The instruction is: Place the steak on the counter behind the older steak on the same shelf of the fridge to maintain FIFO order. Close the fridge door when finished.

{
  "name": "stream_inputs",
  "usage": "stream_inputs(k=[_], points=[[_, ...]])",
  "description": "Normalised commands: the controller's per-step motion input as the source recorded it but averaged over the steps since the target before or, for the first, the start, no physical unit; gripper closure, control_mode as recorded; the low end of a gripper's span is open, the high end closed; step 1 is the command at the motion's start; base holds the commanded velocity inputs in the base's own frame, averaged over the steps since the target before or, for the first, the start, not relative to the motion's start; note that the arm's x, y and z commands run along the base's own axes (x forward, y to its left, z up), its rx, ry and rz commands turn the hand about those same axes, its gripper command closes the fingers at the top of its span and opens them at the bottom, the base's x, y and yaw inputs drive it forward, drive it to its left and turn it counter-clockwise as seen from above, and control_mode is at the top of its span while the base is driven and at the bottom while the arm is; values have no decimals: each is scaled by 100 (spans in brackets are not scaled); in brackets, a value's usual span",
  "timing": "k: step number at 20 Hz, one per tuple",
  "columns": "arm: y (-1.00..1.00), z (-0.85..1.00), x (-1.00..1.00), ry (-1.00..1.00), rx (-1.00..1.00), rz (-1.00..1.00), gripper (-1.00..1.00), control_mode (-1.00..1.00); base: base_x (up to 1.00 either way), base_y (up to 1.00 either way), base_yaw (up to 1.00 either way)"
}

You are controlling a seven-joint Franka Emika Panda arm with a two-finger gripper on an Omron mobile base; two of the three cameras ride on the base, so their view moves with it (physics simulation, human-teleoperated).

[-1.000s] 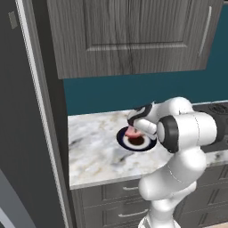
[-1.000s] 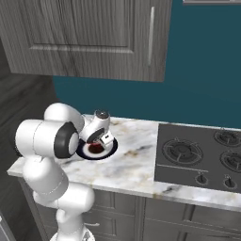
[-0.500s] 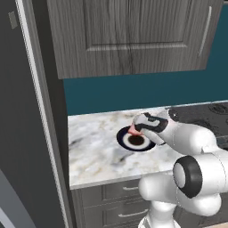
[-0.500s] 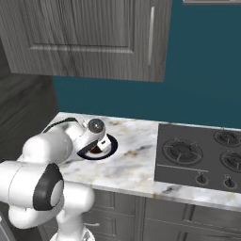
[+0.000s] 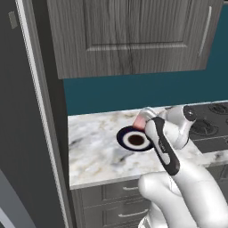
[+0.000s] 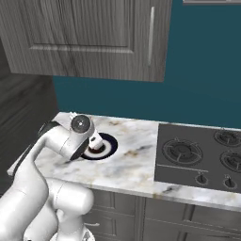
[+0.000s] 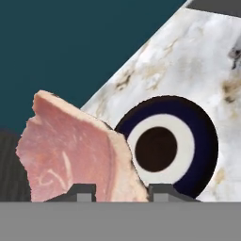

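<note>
One steak (image 7: 70, 150) is counted, pale pink. One plate (image 5: 133, 139), dark blue rim with white ring and dark centre, is seen on one marble tabletop (image 5: 93, 151). One stovetop (image 6: 202, 157) is seen, three burners counted. One upper cabinet (image 5: 129, 35) is noted, and one pincer (image 7: 115, 193).

Both base views look forward and down from behind the arm, left and right, sharing the marble counter (image 5: 98, 147) and the dark-rimmed plate (image 6: 104, 146), while the hand view sits close above that plate (image 7: 197, 132), tilted
</note>
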Motion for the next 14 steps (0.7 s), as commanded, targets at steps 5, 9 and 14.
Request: stream_inputs(k=[5, 9, 14], points=[[0, 79, -83, 0, 0, 0, 100, -100, 0, 0, 0], [0, 69, -99, 0, 0, 0, 100, -100, 0, 0, 0], [0, 62, -100, 0, 1, 0, 100, -100, 0, 0, 0]])
